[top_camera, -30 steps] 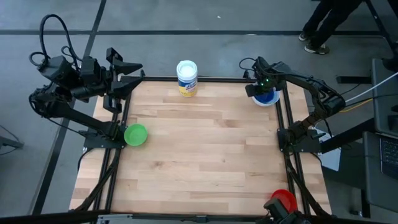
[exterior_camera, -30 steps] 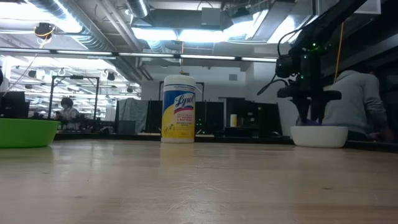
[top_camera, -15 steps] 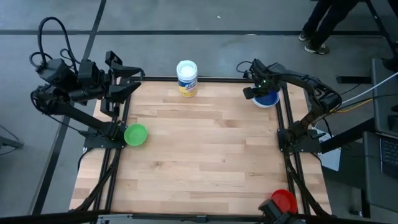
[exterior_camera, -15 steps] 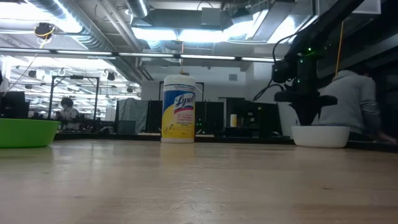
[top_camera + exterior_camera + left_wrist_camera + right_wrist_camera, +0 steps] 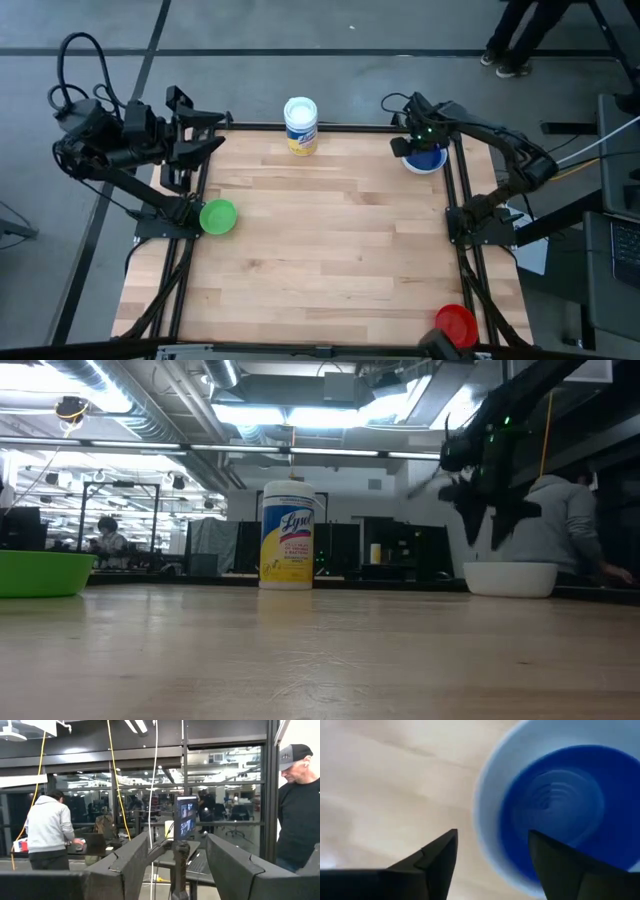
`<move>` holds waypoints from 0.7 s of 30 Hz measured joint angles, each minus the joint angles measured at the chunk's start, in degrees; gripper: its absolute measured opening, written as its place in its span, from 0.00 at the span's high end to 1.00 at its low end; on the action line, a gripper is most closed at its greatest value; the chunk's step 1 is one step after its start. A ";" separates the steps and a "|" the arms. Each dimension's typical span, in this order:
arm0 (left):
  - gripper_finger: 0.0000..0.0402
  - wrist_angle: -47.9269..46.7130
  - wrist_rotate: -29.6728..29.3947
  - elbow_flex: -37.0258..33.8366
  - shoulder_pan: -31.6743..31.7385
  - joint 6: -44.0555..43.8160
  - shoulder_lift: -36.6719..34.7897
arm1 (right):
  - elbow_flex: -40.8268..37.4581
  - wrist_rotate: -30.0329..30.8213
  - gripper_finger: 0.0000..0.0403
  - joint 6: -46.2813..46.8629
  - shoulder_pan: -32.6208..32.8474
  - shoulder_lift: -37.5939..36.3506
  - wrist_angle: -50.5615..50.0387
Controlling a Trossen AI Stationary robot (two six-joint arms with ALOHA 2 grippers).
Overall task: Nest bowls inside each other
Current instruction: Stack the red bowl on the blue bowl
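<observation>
1. We see two arms of dark, jointed links.
2. Black cables loop over our left arm (image 5: 90, 150).
3. Small green lights glow on our right arm (image 5: 480, 135).
4. Each tool has two dark, wedge-shaped fingers (image 5: 125, 865).

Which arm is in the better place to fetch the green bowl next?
Probably the left. The green bowl lies at the table's left edge, near the left arm's base, and the left gripper is open and empty. The right gripper, also open, hovers by the stacked bowls at the far right corner.
</observation>
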 joint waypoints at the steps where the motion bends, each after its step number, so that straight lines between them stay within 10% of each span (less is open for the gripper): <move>1: 0.52 -0.43 -0.69 0.00 -0.41 0.25 0.00 | 0.01 -0.54 0.39 -0.13 1.20 -1.87 -0.03; 11: 0.52 -2.72 -3.83 0.00 -2.91 2.82 0.07 | 0.03 -8.46 0.49 8.90 24.11 -22.56 -26.25; 21: 0.52 -2.74 -6.25 0.00 -2.93 5.94 -0.17 | 0.01 -15.24 0.51 46.64 63.50 -34.83 -31.32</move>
